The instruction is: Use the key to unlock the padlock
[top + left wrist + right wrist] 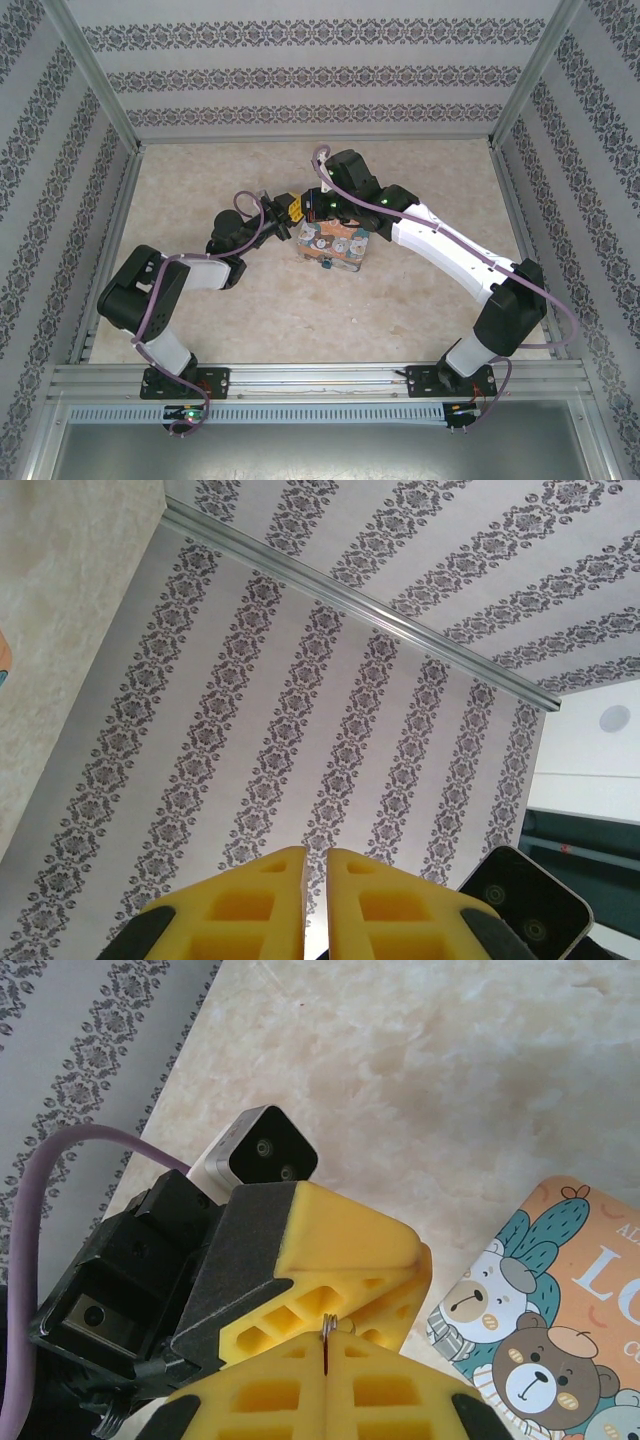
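Beside the tin (560,1290), the right claw (328,1352) is clamped on a thin silver loop (328,1325). It pokes straight out toward the left claw (315,858), which is nearly closed. Whether the loop is the padlock's, I cannot tell.

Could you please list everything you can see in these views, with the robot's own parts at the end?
tin: one, orange with cartoon bears and cacti, mid-table
metal loop: one, thin, silver, pinched in the right gripper; key or shackle, cannot tell
table: one, beige marbled
walls: three, white with dark floral stripes, around the table
frame rails: silver, along the near edge and corners
left gripper: one, yellow fingers nearly together, meeting the right gripper by the tin
right gripper: one, yellow fingers shut on the metal loop
arms: two, black and white, purple cables
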### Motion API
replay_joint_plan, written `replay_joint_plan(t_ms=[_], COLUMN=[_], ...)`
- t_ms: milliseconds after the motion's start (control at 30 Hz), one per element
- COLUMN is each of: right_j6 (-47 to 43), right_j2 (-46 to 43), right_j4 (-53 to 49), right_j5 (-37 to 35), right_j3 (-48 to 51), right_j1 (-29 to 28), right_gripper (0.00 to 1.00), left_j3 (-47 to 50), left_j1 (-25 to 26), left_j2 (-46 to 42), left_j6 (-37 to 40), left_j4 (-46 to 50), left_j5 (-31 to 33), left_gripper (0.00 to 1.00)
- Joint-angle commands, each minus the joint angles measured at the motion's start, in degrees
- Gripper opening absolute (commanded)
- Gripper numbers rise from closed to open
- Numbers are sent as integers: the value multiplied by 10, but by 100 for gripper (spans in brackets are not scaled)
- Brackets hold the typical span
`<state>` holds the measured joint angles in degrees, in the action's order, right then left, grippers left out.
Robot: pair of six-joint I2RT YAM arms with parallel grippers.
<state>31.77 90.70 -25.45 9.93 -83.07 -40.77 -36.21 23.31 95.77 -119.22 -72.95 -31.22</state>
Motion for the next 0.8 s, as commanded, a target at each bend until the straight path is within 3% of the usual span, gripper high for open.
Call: replay_joint_plan(t_ms=[0,433,600,767], right_j6=[8,14,16,20], right_j2=[-22,-30,-34,-52], right_j4=[14,18,20,31], right_j5=[-11,-19,-16,-14], right_j3=[4,13,17,34], right_j1=[-6,-4,-3,2], right_gripper=[0,0,0,0], left_j3=[5,7,8,7], left_j1=[7,6,5,-3], left_j2=[12,19,14,-33], left_j6=[-57,-53,-40,32], left_j4=[-40,-41,-30,64], left_j5=[-2,0,3,0], left_gripper=[12,11,6,0])
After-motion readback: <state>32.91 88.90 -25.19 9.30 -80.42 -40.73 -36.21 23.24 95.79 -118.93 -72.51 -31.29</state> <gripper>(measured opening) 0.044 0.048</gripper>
